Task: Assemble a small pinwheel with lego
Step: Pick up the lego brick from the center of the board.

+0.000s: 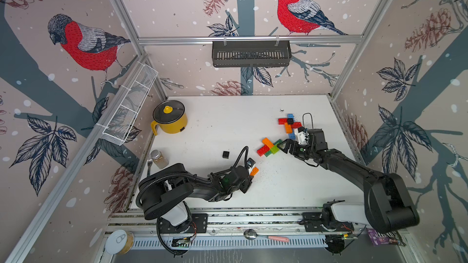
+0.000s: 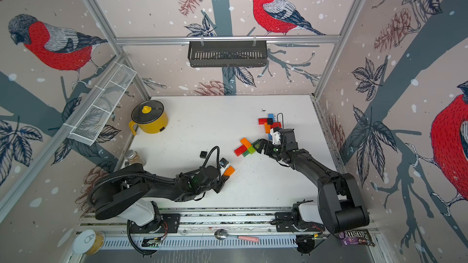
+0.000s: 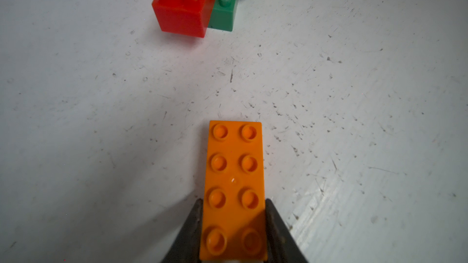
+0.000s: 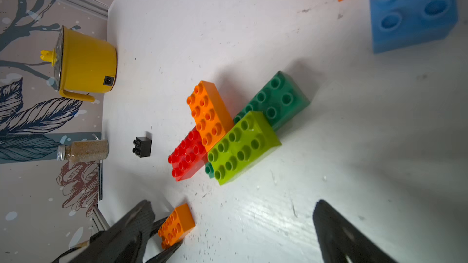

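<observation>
My left gripper (image 3: pixel 233 201) is shut on one end of an orange oblong lego brick (image 3: pixel 234 163), held just above the white table near its front middle (image 1: pixel 254 171). A flat cluster of orange (image 4: pixel 209 116), red (image 4: pixel 187 156), dark green (image 4: pixel 278 98) and lime (image 4: pixel 243 147) bricks lies a short way beyond it (image 1: pixel 269 147). My right gripper (image 1: pixel 281 145) stands open right beside the cluster's green end, nothing between its fingers. A small black brick (image 1: pixel 226 154) lies loose to the left. A second cluster with red, blue, orange and black bricks (image 1: pixel 290 123) sits at the back right.
A yellow lidded pot (image 1: pixel 170 119) and a spice jar (image 1: pixel 159 159) stand along the table's left side. A white wire basket (image 1: pixel 129 107) and a black shelf (image 1: pixel 250 54) hang on the walls. A spoon (image 1: pixel 266 235) and a can (image 1: pixel 119 242) lie on the front rail.
</observation>
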`<act>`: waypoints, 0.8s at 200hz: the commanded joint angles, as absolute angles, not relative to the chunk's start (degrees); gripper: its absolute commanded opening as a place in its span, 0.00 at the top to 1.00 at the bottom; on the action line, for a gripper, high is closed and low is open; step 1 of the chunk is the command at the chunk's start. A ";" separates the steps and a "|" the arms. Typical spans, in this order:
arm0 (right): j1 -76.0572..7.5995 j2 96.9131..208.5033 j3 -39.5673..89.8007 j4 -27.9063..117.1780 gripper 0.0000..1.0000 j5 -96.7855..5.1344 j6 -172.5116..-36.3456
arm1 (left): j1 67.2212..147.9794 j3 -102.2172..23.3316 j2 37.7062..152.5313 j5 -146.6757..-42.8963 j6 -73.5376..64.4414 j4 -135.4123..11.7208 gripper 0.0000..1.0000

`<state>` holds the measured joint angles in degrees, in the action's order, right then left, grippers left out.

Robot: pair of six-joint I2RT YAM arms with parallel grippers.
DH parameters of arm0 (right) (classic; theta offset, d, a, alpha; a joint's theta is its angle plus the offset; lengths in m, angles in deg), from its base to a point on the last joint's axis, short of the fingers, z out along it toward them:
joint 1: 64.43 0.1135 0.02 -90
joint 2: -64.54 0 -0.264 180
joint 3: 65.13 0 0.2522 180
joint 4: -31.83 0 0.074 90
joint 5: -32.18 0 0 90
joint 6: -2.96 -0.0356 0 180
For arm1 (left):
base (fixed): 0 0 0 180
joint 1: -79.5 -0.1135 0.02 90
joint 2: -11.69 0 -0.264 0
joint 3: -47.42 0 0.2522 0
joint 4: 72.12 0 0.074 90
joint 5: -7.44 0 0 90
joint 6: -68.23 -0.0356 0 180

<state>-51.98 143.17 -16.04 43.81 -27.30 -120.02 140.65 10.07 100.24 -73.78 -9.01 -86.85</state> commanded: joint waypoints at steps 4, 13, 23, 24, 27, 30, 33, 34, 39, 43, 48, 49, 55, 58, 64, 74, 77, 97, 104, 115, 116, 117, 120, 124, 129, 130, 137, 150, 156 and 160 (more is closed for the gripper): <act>-52.01 147.85 -13.23 38.41 0.01 -29.34 -119.44 | 141.26 10.01 98.83 -75.72 -7.67 -84.31 0.78; -51.52 150.13 -11.74 37.37 0.01 -29.37 -119.54 | 141.36 10.15 97.64 -75.70 -7.45 -83.69 0.79; -50.72 152.26 -10.09 36.55 0.01 -29.41 -119.11 | 141.45 10.26 95.85 -75.70 -6.89 -82.97 0.80; -50.63 152.44 -9.90 36.54 0.01 -29.47 -119.03 | 141.46 10.31 95.56 -75.70 -6.82 -82.97 0.80; -50.30 153.02 -9.30 36.54 0.01 -29.60 -118.79 | 141.46 10.55 94.96 -75.68 -6.56 -82.87 0.80; -50.00 153.64 -8.73 36.67 0.01 -29.94 -118.43 | 141.54 10.69 94.21 -75.72 -6.33 -82.81 0.80; -49.75 154.19 -8.10 37.03 0.01 -30.25 -118.19 | 141.55 10.90 93.54 -75.79 -6.12 -82.81 0.80; -49.66 154.45 -7.89 37.18 0.01 -30.41 -118.13 | 141.55 11.03 93.31 -75.83 -6.12 -82.80 0.80; -49.28 155.27 -6.93 37.79 0.01 -31.22 -117.72 | 141.55 11.43 92.18 -75.96 -5.93 -82.69 0.80; -48.96 155.89 -6.15 38.46 0.01 -31.73 -117.49 | 141.55 11.69 91.18 -75.96 -5.71 -82.52 0.80; -48.65 156.51 -5.33 38.95 0.01 -32.31 -117.16 | 141.59 12.09 90.02 -75.84 -5.51 -82.34 0.80; -48.63 156.54 -5.19 39.02 0.01 -32.41 -117.18 | 141.61 12.20 89.75 -75.81 -5.46 -82.26 0.80; -48.17 157.07 -4.47 39.49 0.01 -33.07 -116.94 | 141.64 12.68 88.43 -75.62 -5.26 -82.22 0.80; -47.95 157.21 -4.18 39.78 0.01 -33.58 -116.77 | 141.64 13.00 87.80 -75.53 -5.12 -82.11 0.80; -47.47 157.45 -3.57 40.46 0.01 -34.75 -116.46 | 141.64 13.43 86.63 -75.36 -4.95 -82.00 0.80; -46.68 157.90 -2.38 41.53 0.01 -36.47 -115.85 | 141.64 13.80 85.04 -75.35 -4.77 -81.55 0.80; -46.50 158.12 -1.88 41.85 0.01 -36.94 -115.66 | 141.64 13.82 84.61 -75.37 -4.77 -81.37 0.80; -45.67 161.66 1.63 43.46 0.01 -37.87 -114.37 | 141.64 13.94 82.79 -74.52 -4.53 -80.95 0.80; -45.62 163.57 3.26 44.30 0.01 -37.72 -113.96 | 141.64 13.98 82.32 -74.09 -4.17 -80.95 0.80; -45.46 166.63 5.61 45.56 0.01 -37.38 -113.35 | 141.64 14.04 81.62 -73.77 -3.75 -80.98 0.80; -45.45 166.87 5.81 45.57 0.01 -37.36 -113.29 | 141.64 14.09 81.55 -73.77 -3.66 -80.96 0.80; -45.41 167.04 6.00 45.67 0.01 -37.35 -113.22 | 141.60 14.12 81.51 -73.77 -3.58 -80.96 0.80; -45.39 167.47 6.48 45.82 0.01 -37.35 -113.06 | 141.63 14.19 81.40 -73.81 -3.47 -81.01 0.79; -45.32 168.19 6.95 46.00 0.01 -37.42 -112.97 | 141.60 14.22 81.18 -73.90 -3.19 -81.01 0.79; -45.14 168.91 7.51 46.09 0.01 -37.57 -112.89 | 141.64 14.24 80.89 -74.14 -2.90 -80.94 0.79; -45.12 169.07 7.60 46.15 0.01 -37.59 -112.80 | 141.64 14.28 80.88 -74.17 -2.84 -80.90 0.79; -45.06 169.94 8.32 46.55 0.01 -37.61 -112.61 | 141.68 14.44 80.52 -74.50 -2.49 -80.78 0.79; -44.84 171.54 9.96 48.02 0.01 -37.79 -112.25 | 141.66 14.97 79.67 -74.47 -1.78 -80.93 0.79; -44.71 171.85 10.27 48.46 0.01 -37.82 -112.12 | 141.61 15.36 79.27 -74.47 -1.73 -81.32 0.79; -44.61 171.94 10.34 48.51 0.01 -37.79 -112.02 | 141.64 15.58 79.12 -74.43 -1.72 -81.67 0.79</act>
